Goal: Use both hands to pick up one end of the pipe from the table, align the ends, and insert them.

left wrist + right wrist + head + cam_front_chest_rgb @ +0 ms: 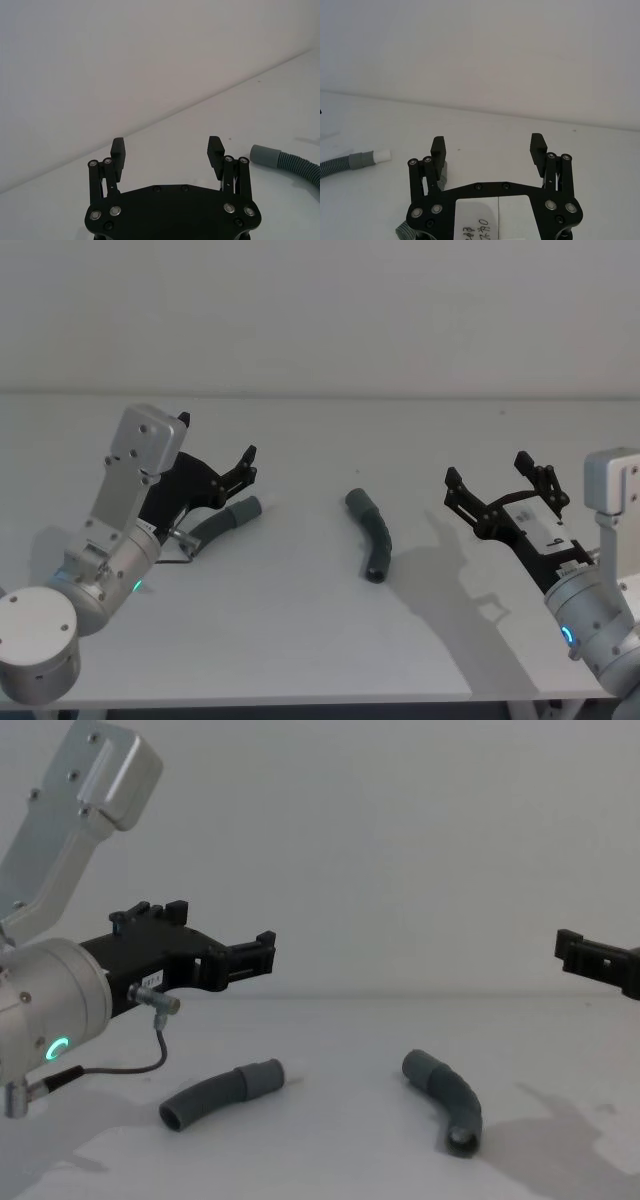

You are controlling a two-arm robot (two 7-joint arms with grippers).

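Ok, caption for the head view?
Open left gripper and open right gripper flank the straighter pipe piece and bent piece, apart on the table.

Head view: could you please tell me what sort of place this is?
Likely a robotics lab bench: plain pale table, left claw, right claw, a bent hose and a straighter hose.

Black, grey, green

Matt black on left gripper [167, 147] and right gripper [487, 145]; green glow on silver left wrist [45, 1010]. Ribbed dark grey on pipe piece [225, 522] near left gripper, smooth paler collar [260, 153]. Same ribbed grey on bent piece [372, 532] between grippers. Pale grey-white table [300, 640]
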